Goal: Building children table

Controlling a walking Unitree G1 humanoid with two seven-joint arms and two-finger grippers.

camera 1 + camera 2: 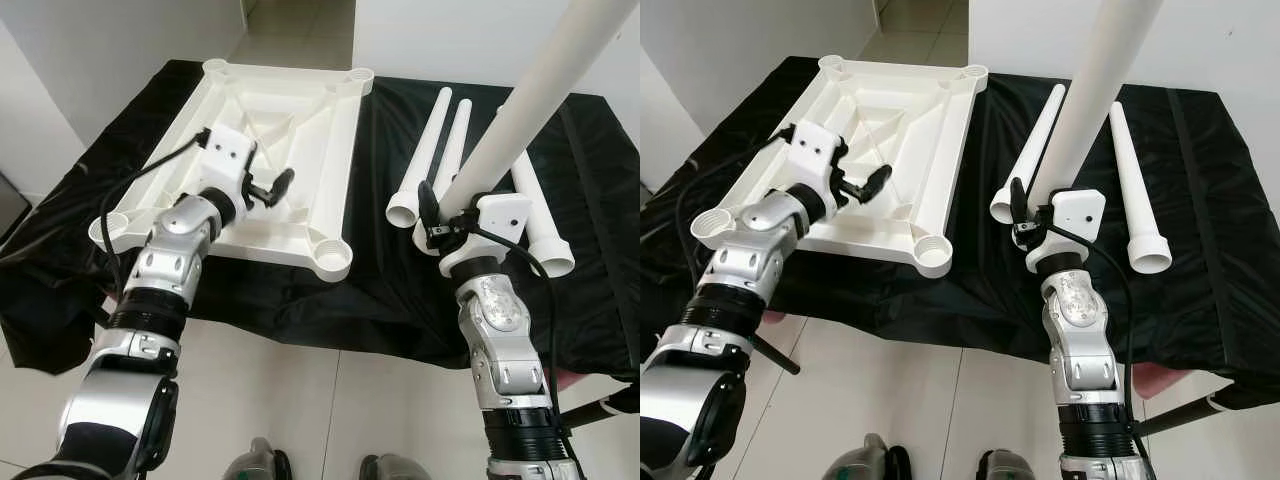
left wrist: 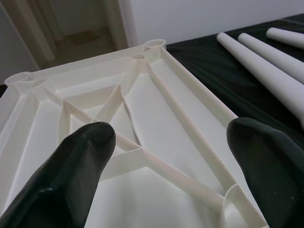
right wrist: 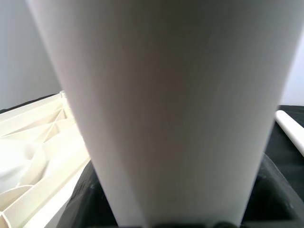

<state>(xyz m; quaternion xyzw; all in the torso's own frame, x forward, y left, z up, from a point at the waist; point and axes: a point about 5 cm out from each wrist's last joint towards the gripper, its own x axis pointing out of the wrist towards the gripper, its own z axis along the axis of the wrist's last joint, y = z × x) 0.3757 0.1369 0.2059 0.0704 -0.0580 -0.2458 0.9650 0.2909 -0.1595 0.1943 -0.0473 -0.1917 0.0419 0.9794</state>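
My right gripper (image 1: 1032,222) pinches one table leg (image 1: 1095,90) upright beside the upturned tabletop (image 1: 915,110). My left gripper (image 1: 268,185) hovers spread over its ribs. No leg looks fitted yet; apparently three legs (image 1: 432,150) lie waiting right of it.

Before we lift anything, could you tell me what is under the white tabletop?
A black cloth lies under the upturned tabletop, spreading out beneath the loose legs. Whatever supports the cloth is covered.

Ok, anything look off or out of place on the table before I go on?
Nothing damaged or spilled. The white tabletop lies upside down, ribs up, skewed across the black cloth, one corner socket near its front edge. The right gripper holds one leg raised.
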